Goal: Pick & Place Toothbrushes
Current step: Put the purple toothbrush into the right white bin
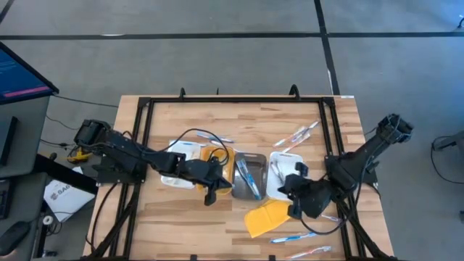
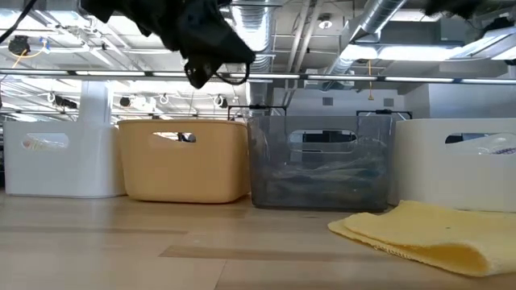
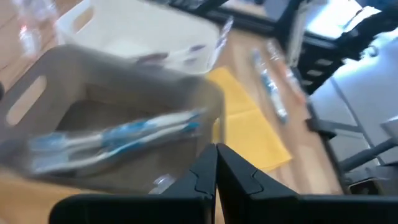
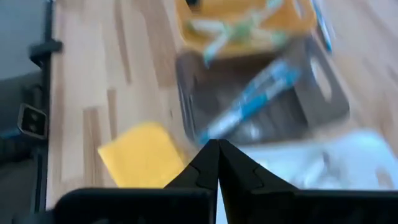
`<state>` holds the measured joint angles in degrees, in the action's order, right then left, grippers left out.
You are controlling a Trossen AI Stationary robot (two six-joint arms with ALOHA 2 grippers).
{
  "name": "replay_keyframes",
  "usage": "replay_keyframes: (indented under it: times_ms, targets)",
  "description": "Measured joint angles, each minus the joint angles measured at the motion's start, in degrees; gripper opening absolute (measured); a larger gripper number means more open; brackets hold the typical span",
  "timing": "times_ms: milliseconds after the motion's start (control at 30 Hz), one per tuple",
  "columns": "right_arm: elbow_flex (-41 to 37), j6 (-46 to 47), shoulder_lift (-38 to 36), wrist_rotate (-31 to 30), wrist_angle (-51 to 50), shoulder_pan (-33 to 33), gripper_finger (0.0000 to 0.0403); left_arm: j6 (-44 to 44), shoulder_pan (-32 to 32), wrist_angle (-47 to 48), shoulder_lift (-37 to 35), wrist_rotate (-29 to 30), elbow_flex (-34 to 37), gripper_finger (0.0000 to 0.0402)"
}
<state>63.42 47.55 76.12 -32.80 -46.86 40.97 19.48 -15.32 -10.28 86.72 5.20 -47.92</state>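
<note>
On the left of the wooden table (image 1: 181, 217), the left arm reaches in from the edge and its left gripper (image 1: 212, 194) hangs just off the near side of the orange tray (image 1: 217, 164), fingers pressed together with nothing between them; the left wrist view shows the two dark fingertips meeting at a seam. A white tray (image 1: 180, 156) sits under that arm, at the left end of a row of four. The orange tray comes next; the right wrist view shows light, greenish toothbrushes (image 4: 239, 28) lying in it. Beside it stands the grey tray (image 1: 248, 176), which holds blue toothbrushes (image 1: 246, 177) laid lengthwise, also plain in the left wrist view (image 3: 118, 138). A second white tray (image 1: 281, 168) closes the row. Toward the far side of the table, loose toothbrushes (image 1: 299, 135) lie scattered, with another pair (image 1: 214, 137) just behind the orange tray. Near the front, a yellow pad (image 1: 267, 217) lies flat, just beside the right gripper (image 1: 297, 210), which is likewise clenched on nothing and hovers off the near corner of the second white tray. More toothbrushes (image 1: 293, 238) rest on the wood close to the front edge, near the pad. The right arm stretches back toward the table's right side.
</note>
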Motion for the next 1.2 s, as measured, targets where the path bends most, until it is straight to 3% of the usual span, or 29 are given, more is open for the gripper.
replay_keyframes:
  times_ms: [233, 400, 633, 833, 900, 967, 1067, 1200]
  targets:
    - [0.01, 21.62, 0.0, 2.1, -12.68, 10.34, 0.0002, -1.24, -2.82, -7.82, 0.0, -2.7, 0.0, 0.0001]
    - [0.0, 30.93, 0.07, 4.35, -12.99, 18.97, 0.0002, -2.36, -4.64, -9.52, 0.0, -2.47, 0.0, 0.0001]
    - [0.07, 34.75, 2.2, 4.31, -10.11, 27.17, 0.0001, -2.73, -5.86, -10.26, 0.0, -0.85, 0.0, 0.0001]
    - [0.07, 32.59, 10.02, 3.29, -11.68, 28.19, 0.0001, -2.62, -5.85, -10.32, 0.0, -0.69, 0.0, 0.0001]
    - [0.07, 33.11, 13.14, 6.88, -11.41, 27.11, 0.0001, -2.66, -5.85, -10.33, 0.0, -0.69, 0.0, 0.0001]
    - [0.07, 35.22, 15.55, 14.16, -13.01, 25.32, 0.0001, -2.71, -5.82, -10.32, 0.0, -0.69, 0.0, 0.0001]
    - [0.0, 42.76, 19.01, 22.41, -17.2, 23.16, 0.0009, -2.72, -5.82, -10.33, 0.0, -0.69, 0.0, 0.0001]
    - [-0.01, 45.02, 20.91, 29.97, -19.76, 20.93, 0.0047, -2.73, -5.82, -10.32, 0.0, -0.69, 0.0, 0.0001]
